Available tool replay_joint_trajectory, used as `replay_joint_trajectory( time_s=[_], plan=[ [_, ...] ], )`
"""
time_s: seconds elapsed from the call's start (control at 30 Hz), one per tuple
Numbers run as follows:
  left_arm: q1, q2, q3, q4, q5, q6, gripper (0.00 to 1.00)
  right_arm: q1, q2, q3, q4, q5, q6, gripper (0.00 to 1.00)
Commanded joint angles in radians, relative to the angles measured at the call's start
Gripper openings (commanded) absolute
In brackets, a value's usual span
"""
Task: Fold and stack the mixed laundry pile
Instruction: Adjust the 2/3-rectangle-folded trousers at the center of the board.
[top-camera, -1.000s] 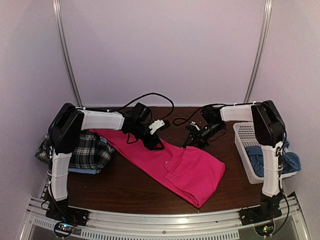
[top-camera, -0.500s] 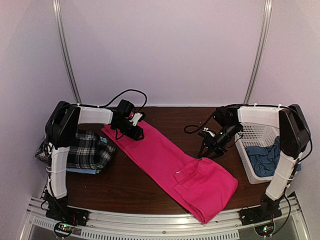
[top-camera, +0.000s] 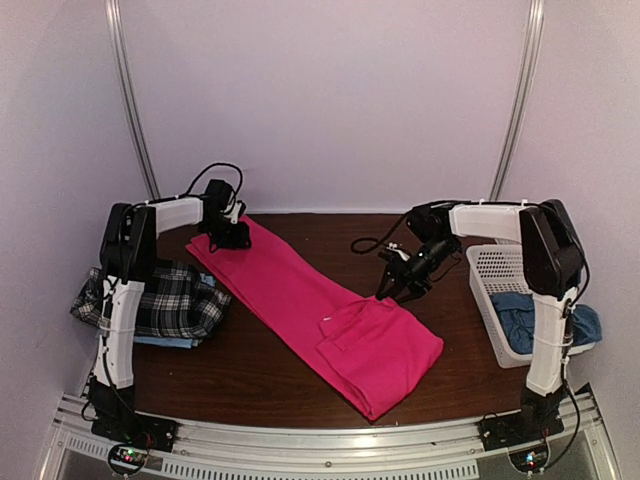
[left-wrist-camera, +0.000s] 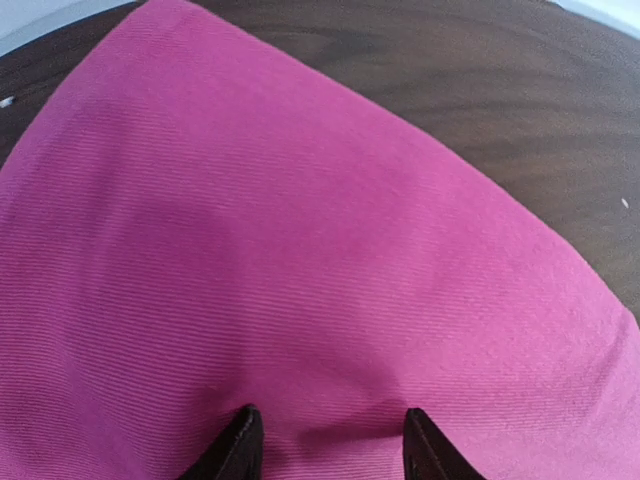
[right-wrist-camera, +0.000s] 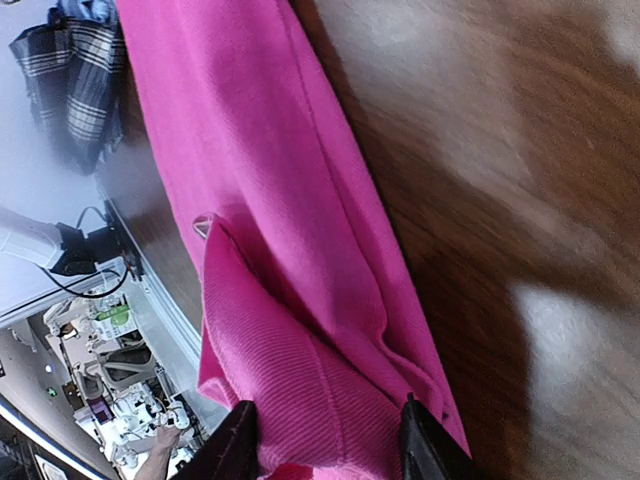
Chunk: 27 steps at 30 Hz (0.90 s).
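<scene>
Hot-pink soft trousers (top-camera: 300, 290) lie spread out, slanting across dark brown wooden bench (top-camera: 250, 375). Left claw (left-wrist-camera: 325, 445) at far narrow end, right claw (right-wrist-camera: 330, 435) at wide folded end. Both: fingers apart, pink cloth between, cannot tell if pinched. Black-and-white plaid shirt (top-camera: 175, 300) sits at left edge.

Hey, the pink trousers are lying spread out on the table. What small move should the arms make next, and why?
Probably close the left gripper on the far end of the hot-pink trousers. Its jaws stand open with the cloth flat between them. The trousers lie stretched out diagonally, and the right gripper is at the wider end, so a fold looks ready to start.
</scene>
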<state>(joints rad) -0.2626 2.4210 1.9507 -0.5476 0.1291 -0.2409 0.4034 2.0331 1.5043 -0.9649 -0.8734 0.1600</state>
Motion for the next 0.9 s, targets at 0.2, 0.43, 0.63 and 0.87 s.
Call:
replay_joint_trajectory(
  time_s=[0.2, 0.43, 0.63, 0.87],
  plan=[
    [0.111, 0.091, 0.020, -0.120, -0.027, -0.092, 0.49, 0.090, -0.064, 0.040, -0.080, -0.028, -0.110, 0.04],
    [0.114, 0.039, -0.041, -0.073, 0.021, -0.095, 0.48, 0.113, -0.280, -0.210, -0.123, 0.117, -0.109, 0.03],
    [0.070, -0.238, -0.324, 0.236, 0.114, -0.066, 0.53, 0.148, -0.223, -0.327, -0.164, 0.194, -0.078, 0.08],
    [-0.064, -0.307, -0.301, 0.244, 0.193, 0.026, 0.57, 0.173, -0.287, -0.294, -0.168, 0.137, -0.092, 0.46]
  ],
)
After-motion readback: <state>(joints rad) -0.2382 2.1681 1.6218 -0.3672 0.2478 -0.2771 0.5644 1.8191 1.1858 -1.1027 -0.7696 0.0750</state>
